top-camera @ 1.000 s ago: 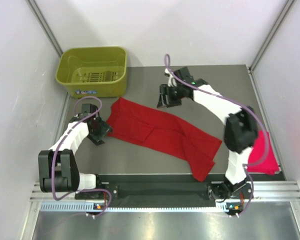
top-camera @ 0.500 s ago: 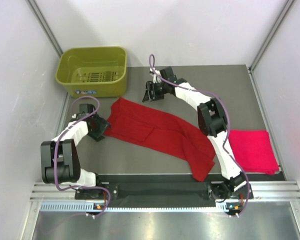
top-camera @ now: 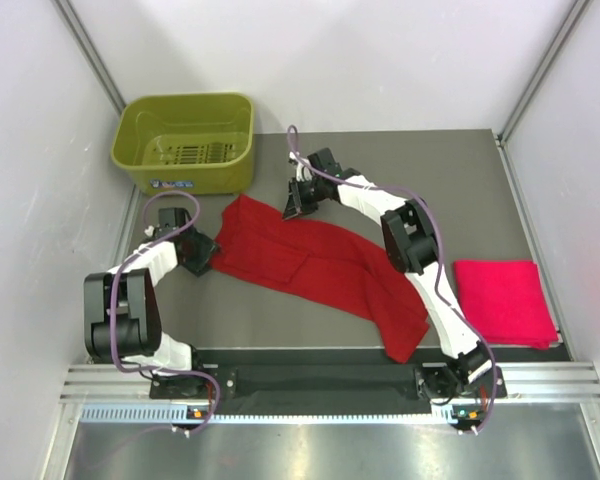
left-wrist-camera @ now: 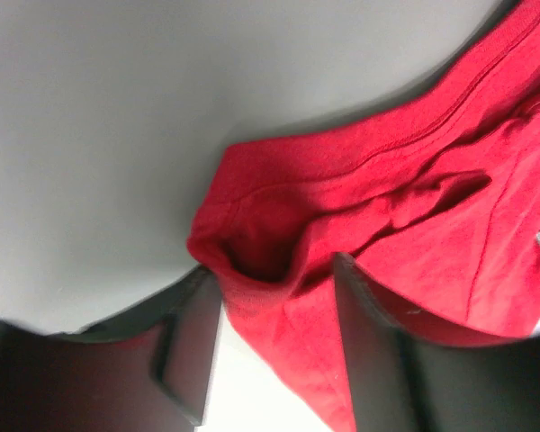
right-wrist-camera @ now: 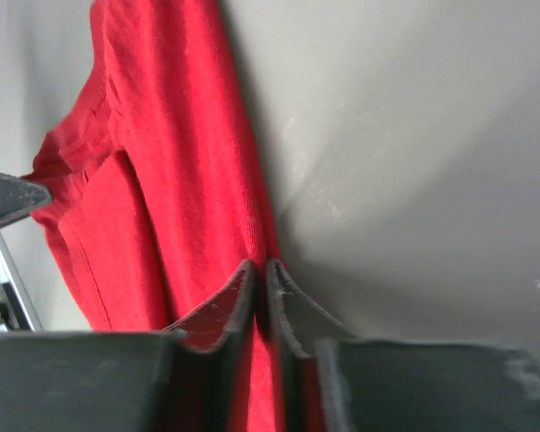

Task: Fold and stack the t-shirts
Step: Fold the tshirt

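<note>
The deep red t-shirt point(top-camera: 320, 265) lies spread diagonally across the middle of the table point(top-camera: 460, 190). The left gripper point(top-camera: 198, 256) is at the shirt's left corner. Its fingers point(left-wrist-camera: 191, 346) are spread, with bunched cloth between them. The right gripper point(top-camera: 298, 203) is at the far edge of the shirt, with its fingers point(right-wrist-camera: 238, 301) pressed together on the cloth edge. The pinkish-red t-shirt point(top-camera: 505, 300) lies folded at the right, well apart.

Basket point(top-camera: 185, 178) at far-left corner of table point(top-camera: 460, 190). Spread shirt point(top-camera: 320, 265) mid-table, running far-left to near-right. Folded shirt point(top-camera: 505, 300) by right edge, well apart. Left arm's fingers point(left-wrist-camera: 193, 351) at spread shirt's left corner; right arm's fingers point(right-wrist-camera: 292, 310) on its far edge.
</note>
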